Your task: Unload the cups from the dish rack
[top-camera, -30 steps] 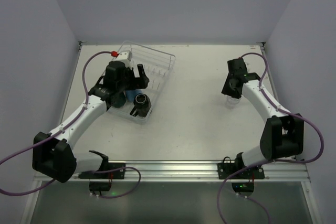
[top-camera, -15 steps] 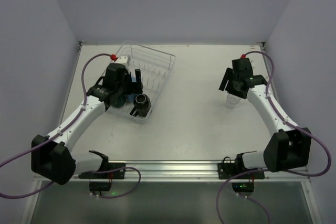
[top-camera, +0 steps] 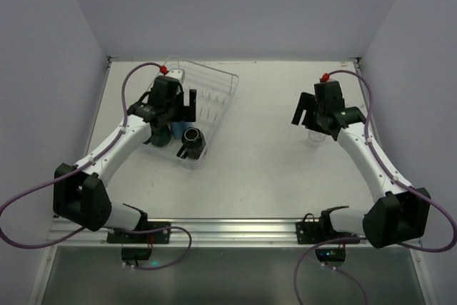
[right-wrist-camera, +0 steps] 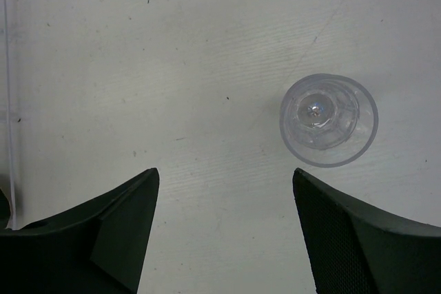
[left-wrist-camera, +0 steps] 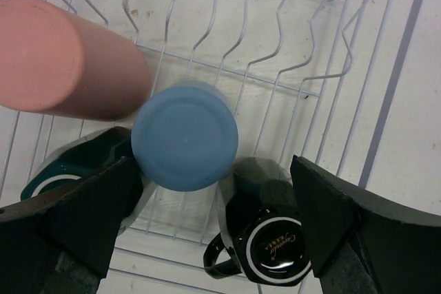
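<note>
Clear glass [right-wrist-camera: 329,120] stands on the table [right-wrist-camera: 172,67] under the wide-open right gripper [right-wrist-camera: 224,191]; left gripper [left-wrist-camera: 210,170] gapes empty over the light-blue tumbler [left-wrist-camera: 185,135] in the dish rack [left-wrist-camera: 275,46]

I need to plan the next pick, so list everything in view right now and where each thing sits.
dish rack: one, pale with thin prongs, far left part of the table
salmon-pink tumbler: one, pink, in the rack, tilted
light-blue tumbler: one, blue, in the rack, next to the pink one
dark teal mug: one, teal, in the rack, partly hidden by a finger
black mug: one, black with handle, in the rack at its near end
clear glass: one, see-through, on the table at right, outside the rack
table: one, white
left gripper: black, open, over the rack, fingers on either side of the blue tumbler
right gripper: black, open, empty, above the table beside the glass
</note>
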Controlling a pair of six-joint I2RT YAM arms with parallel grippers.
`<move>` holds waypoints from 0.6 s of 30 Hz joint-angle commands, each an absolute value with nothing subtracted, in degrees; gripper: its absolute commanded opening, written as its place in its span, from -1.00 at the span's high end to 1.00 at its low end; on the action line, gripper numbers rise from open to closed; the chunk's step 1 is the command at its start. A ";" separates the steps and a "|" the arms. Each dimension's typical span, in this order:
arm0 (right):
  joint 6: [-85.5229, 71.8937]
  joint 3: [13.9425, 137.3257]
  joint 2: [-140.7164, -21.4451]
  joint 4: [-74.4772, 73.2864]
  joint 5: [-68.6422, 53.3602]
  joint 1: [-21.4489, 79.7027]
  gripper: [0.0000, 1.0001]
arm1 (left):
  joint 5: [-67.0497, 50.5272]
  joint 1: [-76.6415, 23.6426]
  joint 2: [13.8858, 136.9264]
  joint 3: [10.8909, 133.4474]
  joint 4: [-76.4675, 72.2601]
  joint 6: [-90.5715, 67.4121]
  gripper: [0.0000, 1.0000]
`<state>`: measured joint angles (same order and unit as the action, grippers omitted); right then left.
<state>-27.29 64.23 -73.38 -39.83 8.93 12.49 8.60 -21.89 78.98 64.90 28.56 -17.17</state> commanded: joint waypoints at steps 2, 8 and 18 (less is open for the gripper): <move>-26.10 63.63 -70.66 -39.38 7.30 12.66 -0.61 | 11.95 -22.15 82.34 68.73 30.06 -15.21 -1.00; -25.75 62.67 -69.96 -38.58 6.50 12.74 -0.61 | 14.41 -22.15 86.31 69.09 29.10 -15.73 -1.00; -26.10 62.84 -69.87 -38.76 5.27 13.01 -0.62 | 15.38 -22.06 89.21 70.40 27.51 -16.00 0.07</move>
<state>-26.79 62.54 -71.55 -39.40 6.24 12.49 13.43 -21.89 90.43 67.35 28.77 -16.82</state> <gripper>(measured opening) 0.808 0.685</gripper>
